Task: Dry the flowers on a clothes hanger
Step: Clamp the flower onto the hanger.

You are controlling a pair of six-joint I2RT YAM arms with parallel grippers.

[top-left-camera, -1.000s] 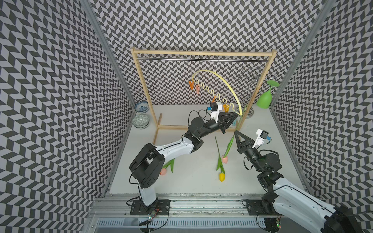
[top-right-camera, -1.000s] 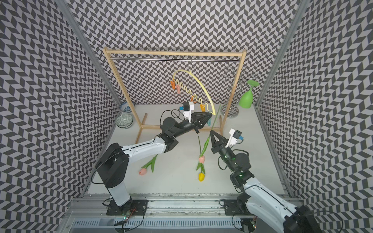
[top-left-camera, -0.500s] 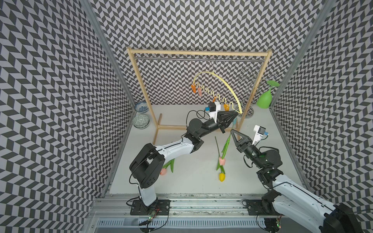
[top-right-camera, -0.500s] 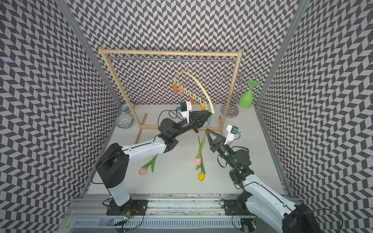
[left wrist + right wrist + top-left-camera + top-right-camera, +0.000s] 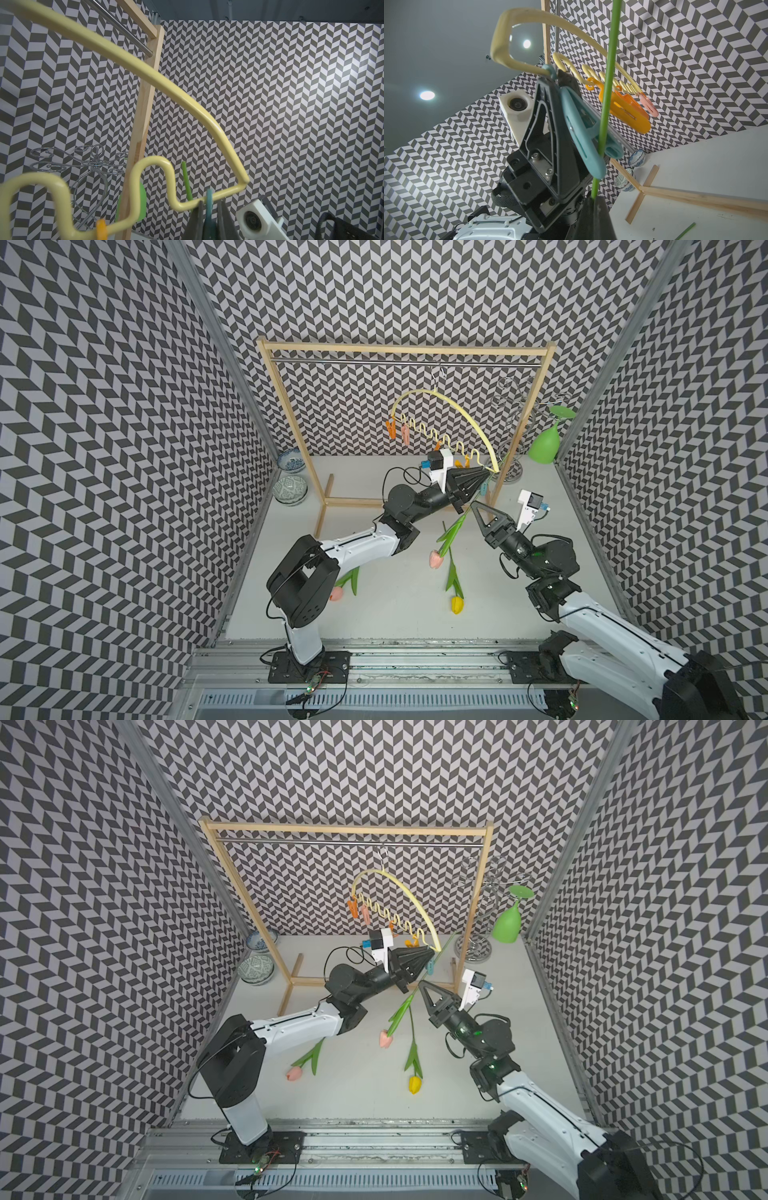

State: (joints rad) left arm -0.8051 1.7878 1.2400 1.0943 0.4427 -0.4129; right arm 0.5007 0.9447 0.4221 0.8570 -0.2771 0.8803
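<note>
The pale yellow clothes hanger (image 5: 457,404) hangs by its hook from the rack's rail and is tilted. My left gripper (image 5: 484,477) is shut on the blue clothespin (image 5: 579,128) at the hanger's lower right end. My right gripper (image 5: 473,504) is shut on the stem (image 5: 607,83) of a pink tulip (image 5: 435,559), whose head hangs down. The stem runs up across the blue clothespin's spread tips. A yellow tulip (image 5: 456,604) and another pink tulip (image 5: 336,593) lie on the table. Orange and pink clothespins hang further along the wavy bar (image 5: 151,164).
The wooden rack (image 5: 405,349) stands at the back, its right post just behind both grippers. A silver wire stand (image 5: 515,406) and a green glass (image 5: 544,448) are at the back right. Two bowls (image 5: 291,489) sit at the back left.
My right gripper has carried the pink tulip up and left, bringing its stem to the blue clothespin. The rack and hanger have shifted slightly left. The left gripper stays on the clothespin.
</note>
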